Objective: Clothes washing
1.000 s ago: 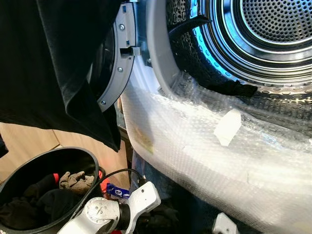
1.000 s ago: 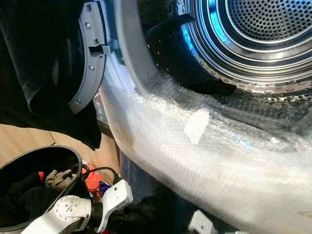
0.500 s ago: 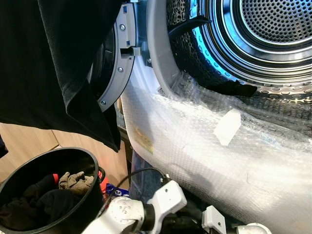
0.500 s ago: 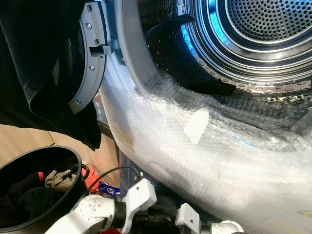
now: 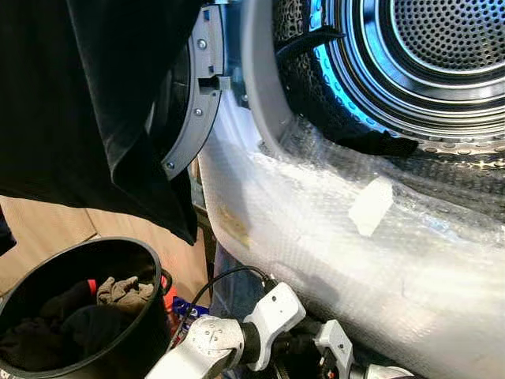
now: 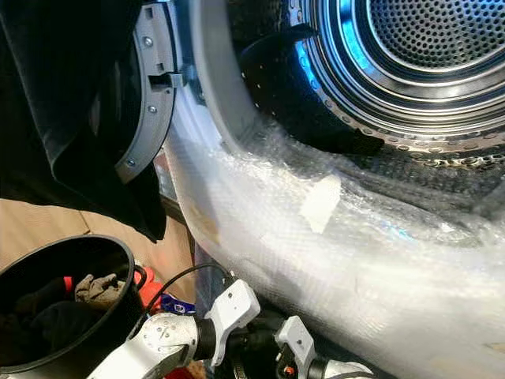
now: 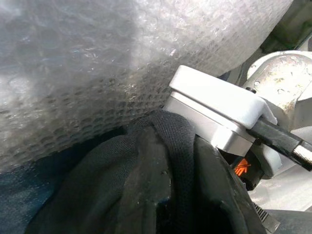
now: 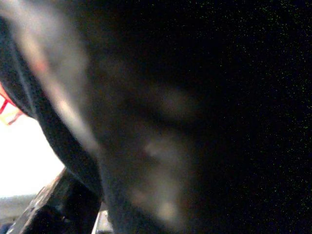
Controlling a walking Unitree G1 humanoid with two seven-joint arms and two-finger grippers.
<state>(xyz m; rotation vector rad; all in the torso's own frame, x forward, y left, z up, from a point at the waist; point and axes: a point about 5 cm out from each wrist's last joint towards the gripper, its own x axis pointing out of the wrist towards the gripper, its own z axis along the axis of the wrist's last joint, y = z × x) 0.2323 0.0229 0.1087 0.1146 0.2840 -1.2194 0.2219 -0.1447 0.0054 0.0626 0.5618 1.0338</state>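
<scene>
While both arms sit low under the drum:
left pincer (image 7: 161, 195): state unclear, against dark cloth (image 7: 122, 185)
right pincer: cannot tell
writing: none legible

Silver left arm (image 5: 207, 341) with round screwed joint, white wrist housing, looping black cable (image 5: 225, 278)

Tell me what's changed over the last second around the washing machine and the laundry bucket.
The left arm has swung from beside the black bucket toward the gap under the bubble-wrapped washer front. The right arm has come up next to it, over a dark garment there. The bucket, the open door, the drum and the hanging black cloth stayed put.
</scene>
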